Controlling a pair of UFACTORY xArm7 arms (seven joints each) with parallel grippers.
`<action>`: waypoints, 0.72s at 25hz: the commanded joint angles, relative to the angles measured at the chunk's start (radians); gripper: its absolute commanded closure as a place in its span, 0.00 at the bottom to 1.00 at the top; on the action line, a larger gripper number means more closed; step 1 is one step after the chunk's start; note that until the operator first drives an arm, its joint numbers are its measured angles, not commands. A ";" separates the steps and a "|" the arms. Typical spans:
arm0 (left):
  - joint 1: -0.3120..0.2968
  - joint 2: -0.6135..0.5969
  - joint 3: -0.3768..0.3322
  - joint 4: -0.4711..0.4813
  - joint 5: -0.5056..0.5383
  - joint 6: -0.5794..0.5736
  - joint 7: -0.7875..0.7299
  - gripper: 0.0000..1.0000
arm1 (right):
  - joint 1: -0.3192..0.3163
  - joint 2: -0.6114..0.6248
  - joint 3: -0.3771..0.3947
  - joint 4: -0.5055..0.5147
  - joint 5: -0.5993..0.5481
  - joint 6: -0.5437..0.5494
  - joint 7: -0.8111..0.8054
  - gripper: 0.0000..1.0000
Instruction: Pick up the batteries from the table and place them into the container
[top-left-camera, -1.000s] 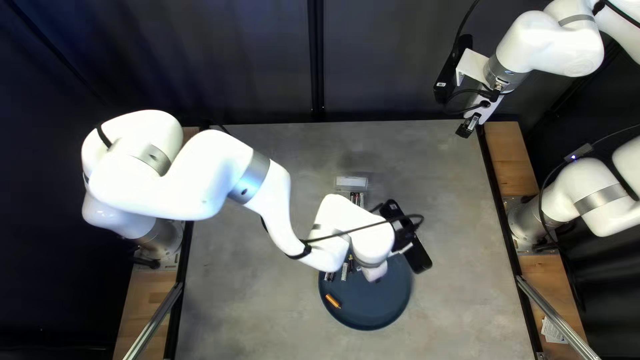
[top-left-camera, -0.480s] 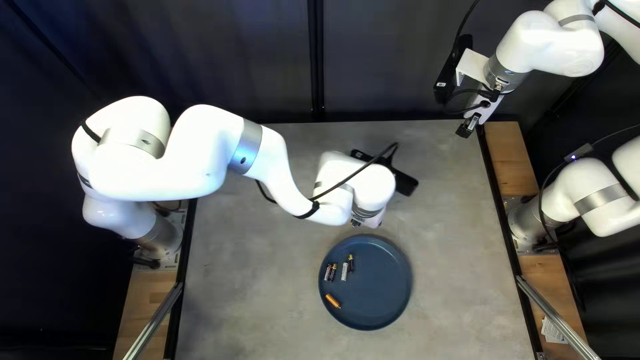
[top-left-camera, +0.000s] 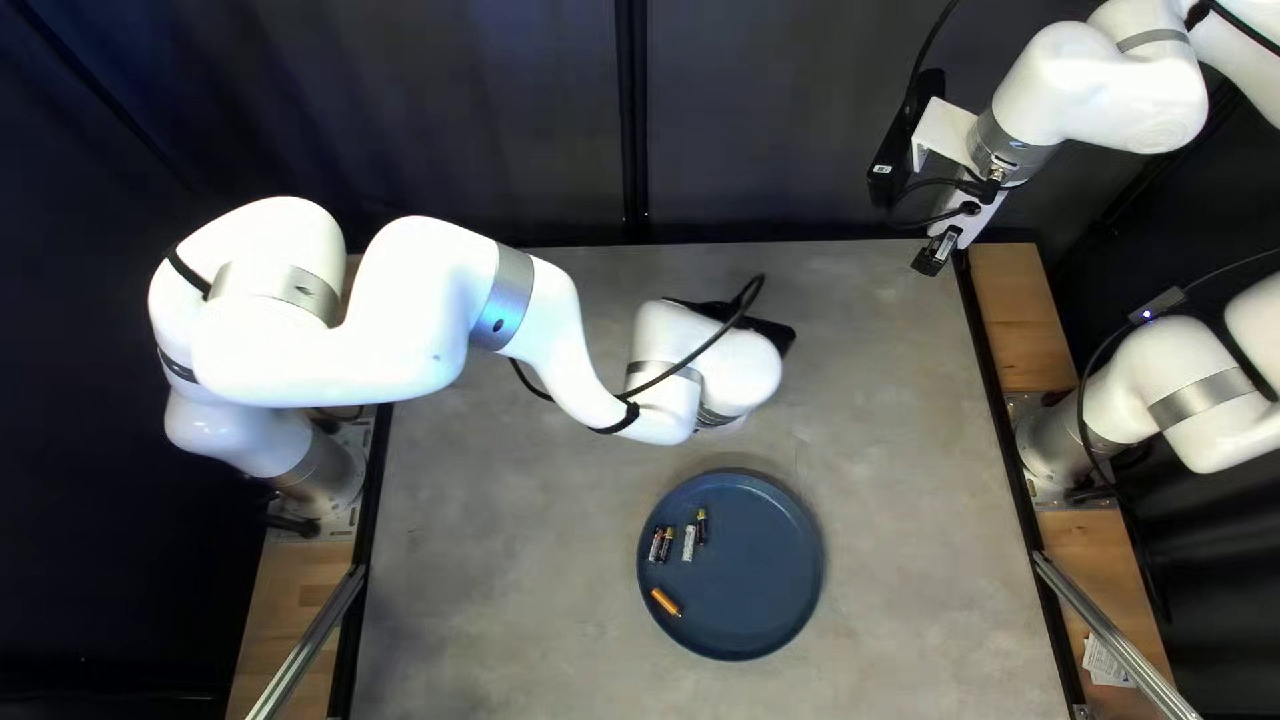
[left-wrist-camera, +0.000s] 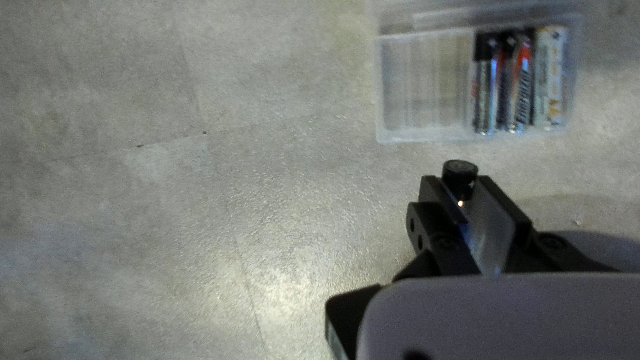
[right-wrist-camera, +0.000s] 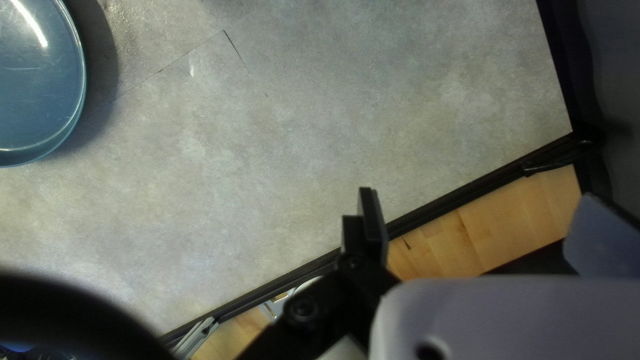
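My left gripper [top-left-camera: 720, 420] is over mid-table beyond the blue plate [top-left-camera: 747, 600], its fingertips hidden under the wrist. The left wrist view has the gripper [left-wrist-camera: 460, 187] shut on a dark battery [left-wrist-camera: 460, 175], its round end showing between the tips. Just ahead, a clear plastic container [left-wrist-camera: 423, 87] holds several batteries [left-wrist-camera: 518, 83] side by side at one end. Several small batteries [top-left-camera: 690, 543] and an orange one [top-left-camera: 664, 602] lie on the plate. My right gripper [top-left-camera: 938, 254] hangs over the table's far right corner; in its wrist view the gripper [right-wrist-camera: 477, 220] is open and empty.
The right wrist view shows part of the plate [right-wrist-camera: 40, 87] and the table's black edge strip [right-wrist-camera: 467, 193] beside a wooden ledge [right-wrist-camera: 507, 220]. A dark curtain [top-left-camera: 440, 120] hangs behind the table. Metal rails [top-left-camera: 314, 640] run along the near sides.
My left arm has drawn back from over the plate toward the table's far side, then slightly left, uncovering the plate and its batteries. My right arm has stayed still.
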 commanded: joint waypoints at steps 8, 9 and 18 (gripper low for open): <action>0.006 -0.023 0.024 -0.062 0.046 -0.078 -0.015 1.00 | 0.000 0.000 0.000 0.000 0.000 0.000 0.000 0.00; -0.001 -0.027 0.028 -0.070 0.061 -0.086 -0.031 1.00 | 0.000 0.000 0.000 0.000 0.000 0.000 0.000 0.00; -0.045 -0.045 0.054 -0.111 0.147 -0.112 -0.141 1.00 | 0.000 0.000 0.000 0.000 0.000 0.000 0.000 0.00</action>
